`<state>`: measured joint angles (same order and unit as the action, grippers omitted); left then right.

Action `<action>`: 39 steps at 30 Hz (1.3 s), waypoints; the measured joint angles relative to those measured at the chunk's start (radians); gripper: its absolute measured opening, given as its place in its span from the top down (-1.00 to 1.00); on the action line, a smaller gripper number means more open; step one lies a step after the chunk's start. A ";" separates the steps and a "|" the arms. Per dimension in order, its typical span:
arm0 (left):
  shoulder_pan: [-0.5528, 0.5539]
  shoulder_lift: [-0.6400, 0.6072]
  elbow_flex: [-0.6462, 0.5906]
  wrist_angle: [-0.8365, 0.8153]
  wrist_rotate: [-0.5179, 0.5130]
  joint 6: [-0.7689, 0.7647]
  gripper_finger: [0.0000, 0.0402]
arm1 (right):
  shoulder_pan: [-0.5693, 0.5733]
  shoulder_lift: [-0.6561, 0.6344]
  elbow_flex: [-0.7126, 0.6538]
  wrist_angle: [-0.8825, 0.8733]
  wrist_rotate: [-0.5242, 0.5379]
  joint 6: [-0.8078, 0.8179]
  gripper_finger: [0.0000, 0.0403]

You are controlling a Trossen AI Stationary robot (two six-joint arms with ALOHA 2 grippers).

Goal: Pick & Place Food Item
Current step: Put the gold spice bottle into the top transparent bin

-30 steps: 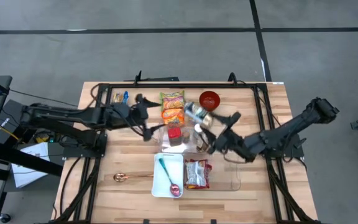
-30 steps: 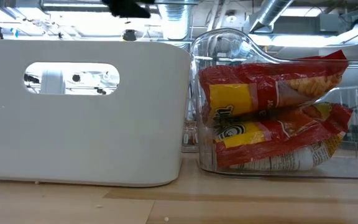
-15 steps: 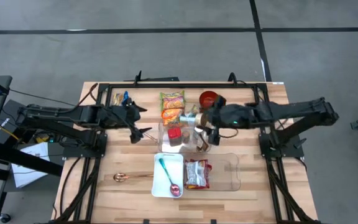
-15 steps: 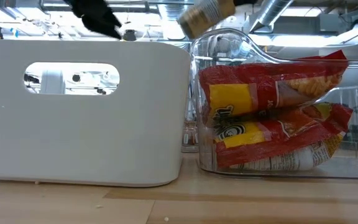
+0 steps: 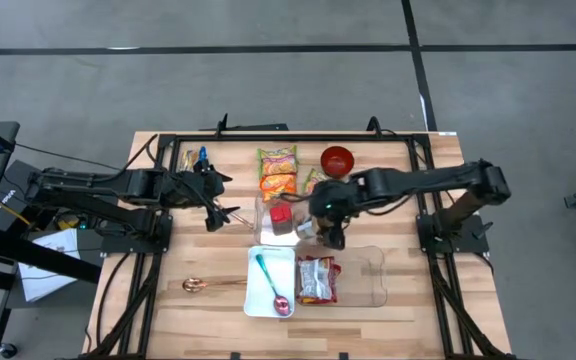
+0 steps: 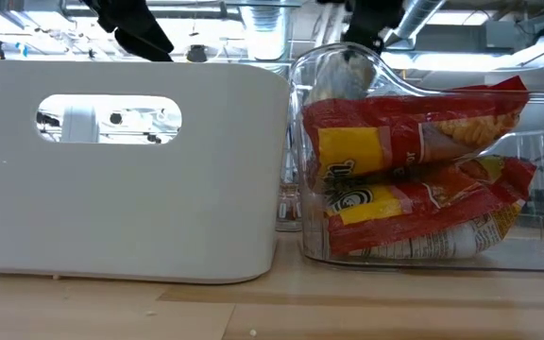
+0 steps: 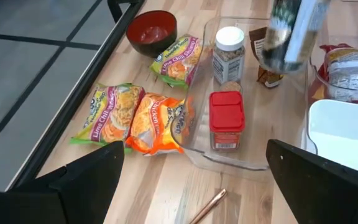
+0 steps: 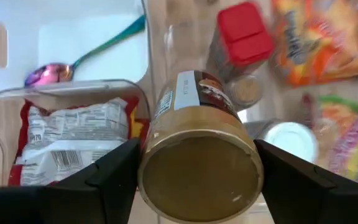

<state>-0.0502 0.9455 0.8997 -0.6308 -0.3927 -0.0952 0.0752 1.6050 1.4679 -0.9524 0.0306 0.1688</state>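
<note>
My right gripper (image 5: 320, 214) is shut on a jar (image 8: 197, 155) with a tan lid and a brown label. It holds the jar above the near right part of a clear tray (image 5: 266, 238). In the low view the jar (image 6: 341, 74) shows behind the clear bin's wall. The tray holds a red-lidded container (image 7: 227, 118) and a white-lidded jar (image 7: 229, 53). My left gripper (image 5: 218, 211) is open and empty, left of the tray, above the table. My right gripper pinches the jar's round side near its lid end (image 8: 151, 163) between its two fingers (image 8: 114, 180). The fingers slant down from the table's right. The jar's lid faces the wrist and its other end points down and away. It is lifted clear.
Noodle packets (image 5: 277, 172) and a red bowl (image 5: 337, 159) lie at the far side. A white bin (image 5: 258, 300) with a spoon (image 5: 270, 282) and a clear bin (image 5: 366, 282) with a chips bag (image 5: 317, 279) stand near. A copper spoon (image 5: 203, 285) lies at the near left.
My right gripper has swung with the jar from the tray's far right side toward the table's near edge, and has gone down over the tray. The jar has tipped so that its lid faces the wrist. My left gripper has drawn back a little toward the table's left edge.
</note>
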 joint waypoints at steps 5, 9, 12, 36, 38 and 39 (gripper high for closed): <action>0.000 0.003 0.000 -0.002 0.000 0.000 -0.92 | -0.004 0.067 0.001 -0.016 -0.014 -0.019 -0.34; 0.000 0.003 0.000 -0.002 0.000 0.000 -0.92 | -0.022 0.109 0.001 -0.024 -0.046 -0.038 -0.34; 0.000 0.003 0.000 -0.002 0.000 0.000 -0.92 | -0.040 0.133 0.003 -0.031 -0.058 -0.064 -0.34; 0.000 0.003 -0.151 0.061 0.006 0.004 -0.92 | -0.069 0.495 0.453 -0.363 -0.060 -0.233 -0.34; 0.000 0.003 -0.157 0.069 0.006 0.004 -0.92 | -0.069 0.497 0.453 -0.368 -0.060 -0.233 -0.34; 0.000 0.003 -0.159 0.073 0.006 0.004 -0.92 | -0.069 0.497 0.453 -0.370 -0.060 -0.232 -0.34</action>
<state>-0.0502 0.9489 0.7406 -0.5576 -0.3863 -0.0910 0.0059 2.1017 1.9206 -1.3227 -0.0292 -0.0634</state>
